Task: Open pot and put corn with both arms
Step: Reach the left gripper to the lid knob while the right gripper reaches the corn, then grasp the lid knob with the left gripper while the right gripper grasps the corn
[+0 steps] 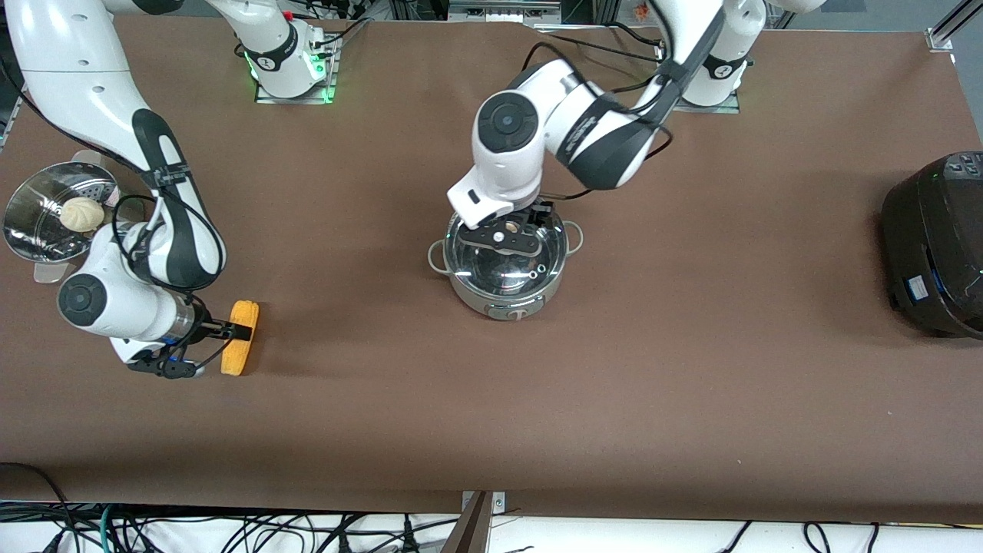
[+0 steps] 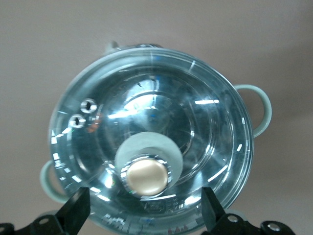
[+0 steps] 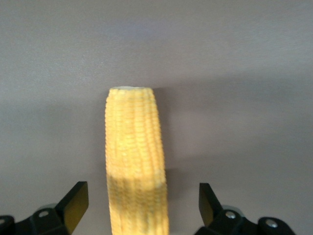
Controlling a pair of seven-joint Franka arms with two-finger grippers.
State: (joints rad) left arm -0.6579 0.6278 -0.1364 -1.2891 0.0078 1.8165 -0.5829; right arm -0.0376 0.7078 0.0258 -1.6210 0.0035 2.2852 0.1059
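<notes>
Front view: pot (image 1: 504, 273) sits mid-table, lid (image 1: 503, 261) on. Left gripper (image 1: 513, 228) hangs over its knob (image 2: 145, 176), fingers spread. Toward the right arm's end from the pot, right gripper (image 1: 213, 349) straddles the corn (image 1: 240, 337), fingers spread.

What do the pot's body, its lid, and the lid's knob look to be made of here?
The pot body looks like plastic or a coated shell, with smooth, pale cream-grey walls. Its lid appears to be clear glass: see-through, with sharp light glints. The knob is tan and smooth with a satin sheen, ringed in metal; plastic or wood, I cannot tell.
</notes>
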